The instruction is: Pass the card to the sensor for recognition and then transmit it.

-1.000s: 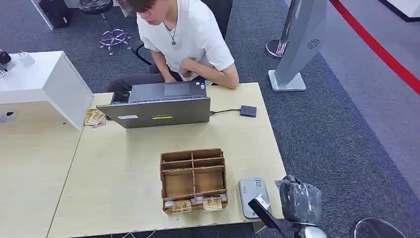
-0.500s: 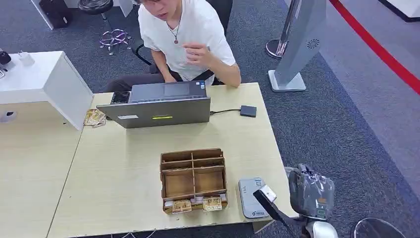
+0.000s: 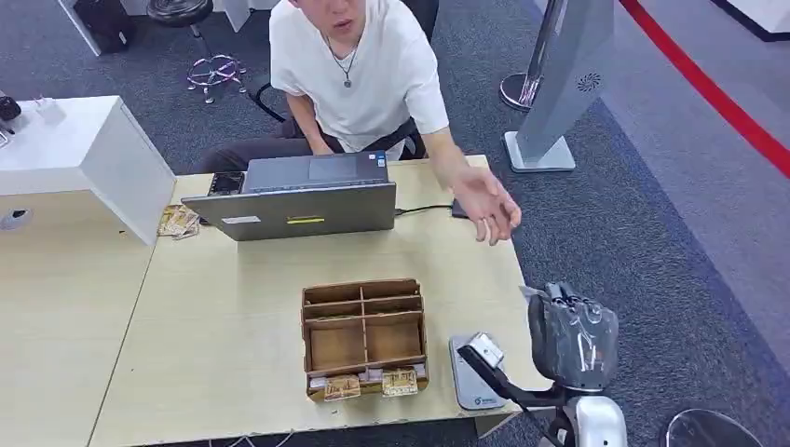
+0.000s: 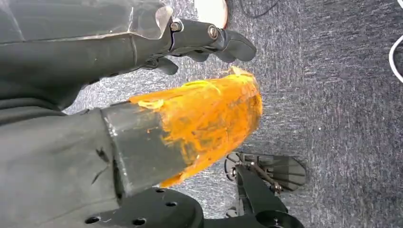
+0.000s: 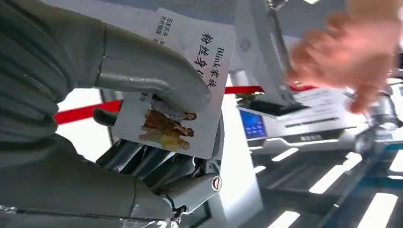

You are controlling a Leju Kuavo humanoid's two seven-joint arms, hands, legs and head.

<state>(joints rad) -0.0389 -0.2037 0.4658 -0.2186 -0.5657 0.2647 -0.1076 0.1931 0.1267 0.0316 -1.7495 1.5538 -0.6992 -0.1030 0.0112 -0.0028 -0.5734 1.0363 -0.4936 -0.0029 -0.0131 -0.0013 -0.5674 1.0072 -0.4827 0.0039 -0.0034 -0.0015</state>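
right hand (image 3: 572,341) holds card (image 5: 178,85) past desk (image 3: 233,317) edge | person's hand (image 3: 489,207) reaches near | left hand (image 4: 142,42) holds nothing, fingers apart

A white card (image 5: 183,90) printed with black Chinese text, the word "Blink" and a small group photo is pinched between thumb and fingers (image 5: 157,161) of the right hand (image 3: 570,340), raised past the worktop's near right corner. A grey flat sensor (image 3: 473,372) lies on the worktop (image 3: 233,317), near right.
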